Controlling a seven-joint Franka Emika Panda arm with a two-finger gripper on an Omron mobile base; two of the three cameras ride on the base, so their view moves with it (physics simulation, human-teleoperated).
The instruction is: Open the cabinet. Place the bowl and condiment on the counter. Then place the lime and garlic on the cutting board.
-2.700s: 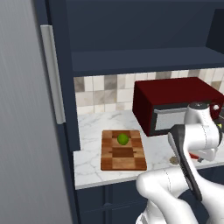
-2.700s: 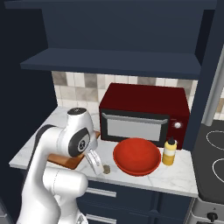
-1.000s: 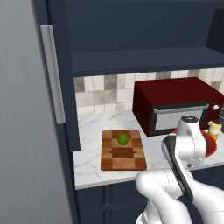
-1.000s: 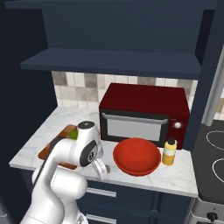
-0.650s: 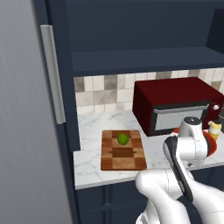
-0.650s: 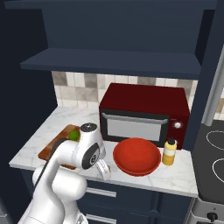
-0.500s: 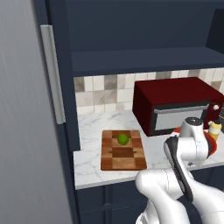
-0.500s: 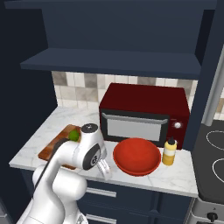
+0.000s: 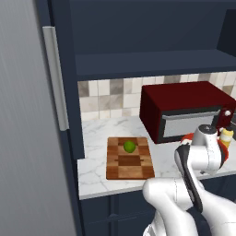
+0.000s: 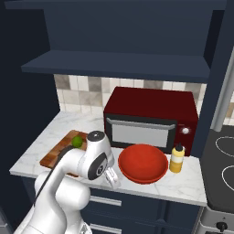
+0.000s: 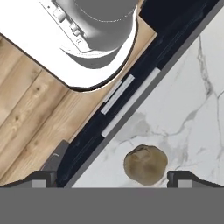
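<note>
The gripper (image 11: 109,177) points down at the counter (image 11: 192,100) with its fingers (image 11: 43,178) spread wide apart, holding nothing. The garlic (image 11: 145,163) lies between them on the marble, just inside the counter's front edge and a little nearer one tip than the other. To grasp it well, the hand should centre over the lump, drop straight down until the tips flank its widest part, then close gently so it does not squirt out toward the edge. The lime (image 9: 129,146) already sits on the cutting board (image 9: 130,159), off to the left. The bowl (image 10: 142,162) and condiment bottle (image 10: 177,158) stand on the counter before the microwave (image 10: 151,116).
</note>
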